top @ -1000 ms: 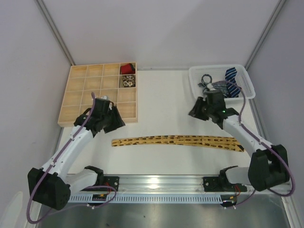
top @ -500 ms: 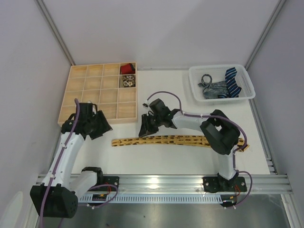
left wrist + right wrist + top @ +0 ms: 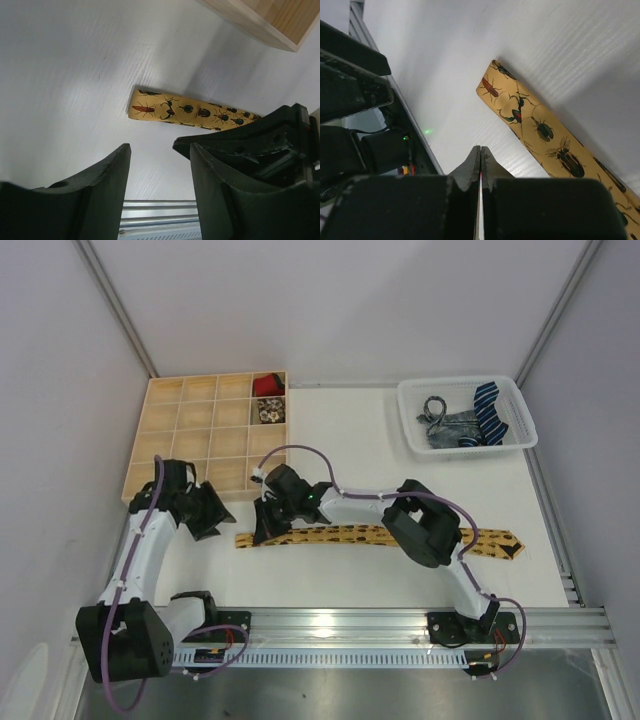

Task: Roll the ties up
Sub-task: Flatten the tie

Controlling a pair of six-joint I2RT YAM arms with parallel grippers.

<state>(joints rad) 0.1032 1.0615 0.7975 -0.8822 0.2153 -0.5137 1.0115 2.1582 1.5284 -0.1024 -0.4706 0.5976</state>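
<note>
Mustard tie (image 3: 350, 536) | flat across table (image 3: 360, 450), narrow end left, unrolled | right gripper (image 3: 479, 152) pinched together, empty, near that end | left gripper (image 3: 159, 152) spread, empty, just beside | risk: both grippers crowd one end, may collide; flat cloth may slide, not roll

We see whole worktop (image 3: 350, 440) from high above near edge; both wrist views close, angled down, share tie (image 3: 185, 109) tip.

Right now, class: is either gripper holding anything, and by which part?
Nothing is held: the left gripper is open, the right gripper is shut and empty, and the yellow tie lies free of both.
</note>
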